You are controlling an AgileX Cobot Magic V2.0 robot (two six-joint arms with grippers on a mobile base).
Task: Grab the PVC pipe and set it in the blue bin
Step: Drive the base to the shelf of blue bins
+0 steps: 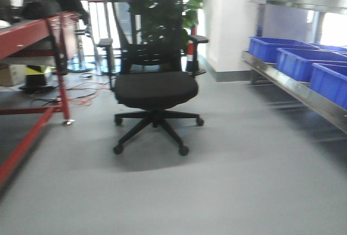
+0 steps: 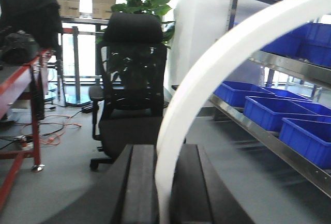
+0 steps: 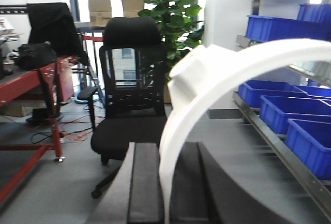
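Observation:
In the right wrist view my right gripper (image 3: 165,149) is shut on the PVC pipe (image 3: 232,61), a white curved half-ring. The pipe rises from between the black pads and bends right, with a squared end tab (image 3: 199,74) at its top. In the left wrist view my left gripper (image 2: 165,151) is shut on a larger, shallower white arc (image 2: 217,63) that sweeps up and out of the frame at the upper right. Blue bins (image 1: 295,61) stand in a row on a steel shelf at the right; they also show in the left wrist view (image 2: 269,111) and the right wrist view (image 3: 287,111). Neither gripper shows in the front view.
A black office chair (image 1: 154,86) stands on the grey floor straight ahead. A red-framed workbench (image 1: 32,34) with bags on it is at the left, and orange cables (image 1: 81,91) lie on the floor beside it. A potted plant (image 3: 173,12) stands behind the chair.

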